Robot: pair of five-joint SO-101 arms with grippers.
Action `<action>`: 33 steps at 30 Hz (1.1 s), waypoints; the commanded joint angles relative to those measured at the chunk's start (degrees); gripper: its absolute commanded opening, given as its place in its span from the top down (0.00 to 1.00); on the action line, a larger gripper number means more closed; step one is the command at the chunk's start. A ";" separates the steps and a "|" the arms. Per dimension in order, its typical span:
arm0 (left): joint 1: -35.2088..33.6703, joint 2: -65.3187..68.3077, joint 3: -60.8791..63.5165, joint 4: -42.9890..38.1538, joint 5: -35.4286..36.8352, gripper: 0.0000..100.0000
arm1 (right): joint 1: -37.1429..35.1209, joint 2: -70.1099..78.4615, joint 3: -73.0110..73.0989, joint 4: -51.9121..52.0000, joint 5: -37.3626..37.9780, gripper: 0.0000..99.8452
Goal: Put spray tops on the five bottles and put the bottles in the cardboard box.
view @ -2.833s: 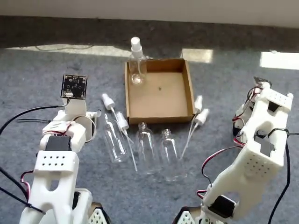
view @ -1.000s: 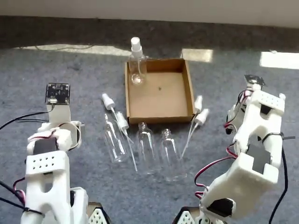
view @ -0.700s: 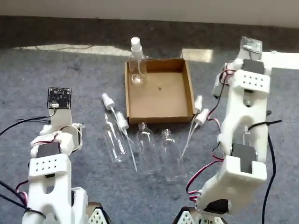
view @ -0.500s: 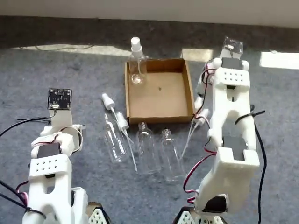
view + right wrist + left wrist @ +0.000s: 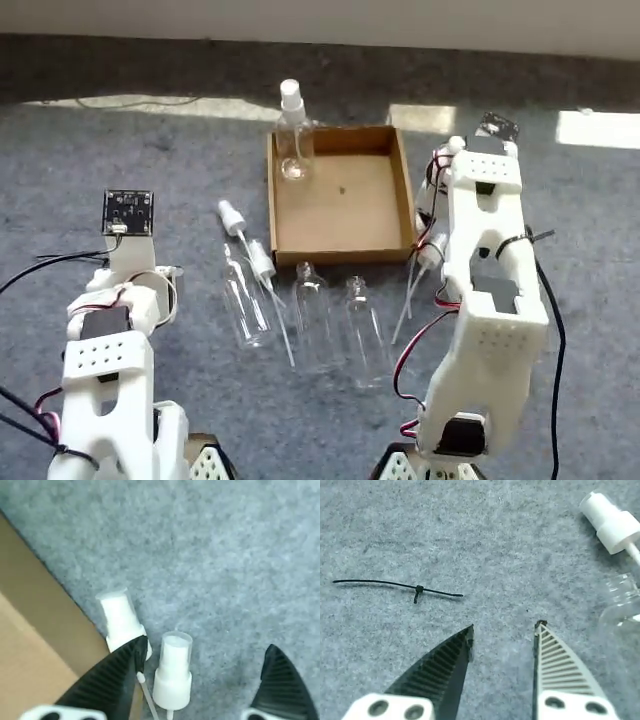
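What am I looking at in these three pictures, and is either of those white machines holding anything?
These are two small white robot arms side by side, each ending in two jaws. The high view looks down over both; the other two pictures come from cameras on the wrists. The left arm sits back, jaws open over grey carpet near a black cable tie. The right arm is stretched out beside the cardboard box, jaws open over a loose spray top, holding nothing. One capped bottle stands in the box; three uncapped bottles lie in front of it, with more spray tops nearby.
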 commanded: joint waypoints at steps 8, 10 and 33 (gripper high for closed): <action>-0.66 -1.19 -0.31 -1.05 -0.26 0.81 | 2.24 0.31 0.40 1.19 -0.35 0.68; -0.66 -1.19 -0.31 -1.05 -0.26 0.81 | 2.42 0.66 1.10 1.10 -0.35 0.71; -4.70 -1.19 0.22 -3.60 0.09 0.81 | 7.60 -4.53 -9.54 12.35 9.23 1.00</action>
